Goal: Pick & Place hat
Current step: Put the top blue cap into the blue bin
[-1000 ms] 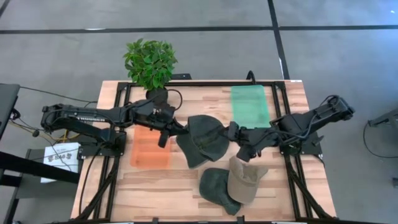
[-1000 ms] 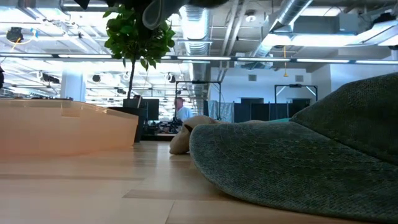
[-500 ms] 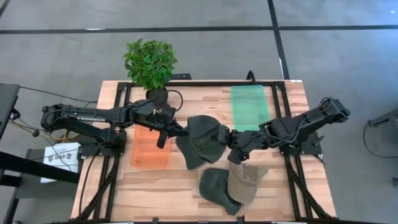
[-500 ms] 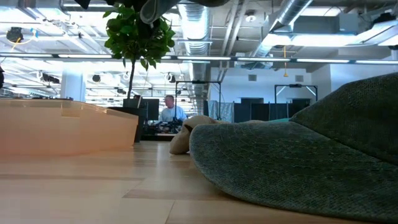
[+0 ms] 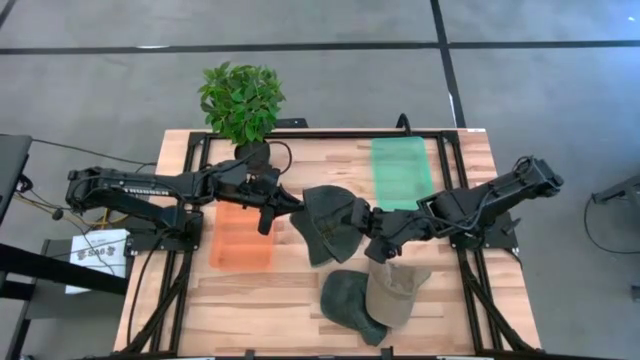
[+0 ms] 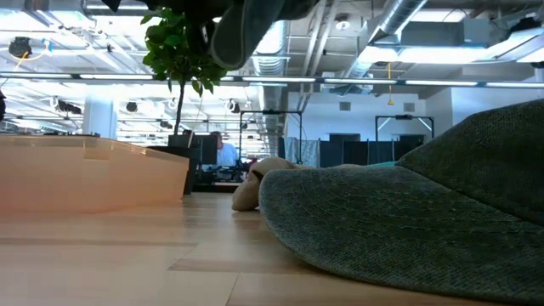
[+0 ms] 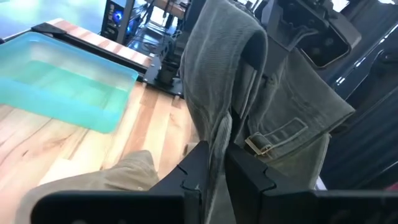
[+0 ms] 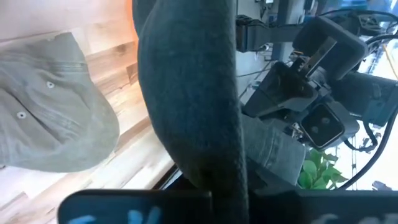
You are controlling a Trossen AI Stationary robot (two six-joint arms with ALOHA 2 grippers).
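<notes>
- The dark olive-green fabric hat (image 5: 330,225) was held off the wooden tabletop (image 5: 290,300) between both arms, near its middle; the step in hand was judged to be a handover in mid-air.
- The right tool (image 5: 372,222) was clamped on the hat's brim edge, as was seen in the right wrist view, where dark cloth (image 8: 193,99) filled the gap between the fingers.
- The left tool (image 5: 283,207) was seen with hat cloth (image 7: 217,93) between its fingers (image 7: 245,171), which stood slightly parted; whether the grip was firm could not be told.
- The next move was judged to call for the left tool to let go fully, so the hat could be carried to a tray.
- Both arms were stretched inward from opposite sides, meeting at the hat.
- A translucent green tray (image 5: 400,170) and an orange tray (image 5: 243,238) lay on either side; two further caps, one dark green (image 5: 350,300), one tan (image 5: 398,290), lay nearby.
</notes>
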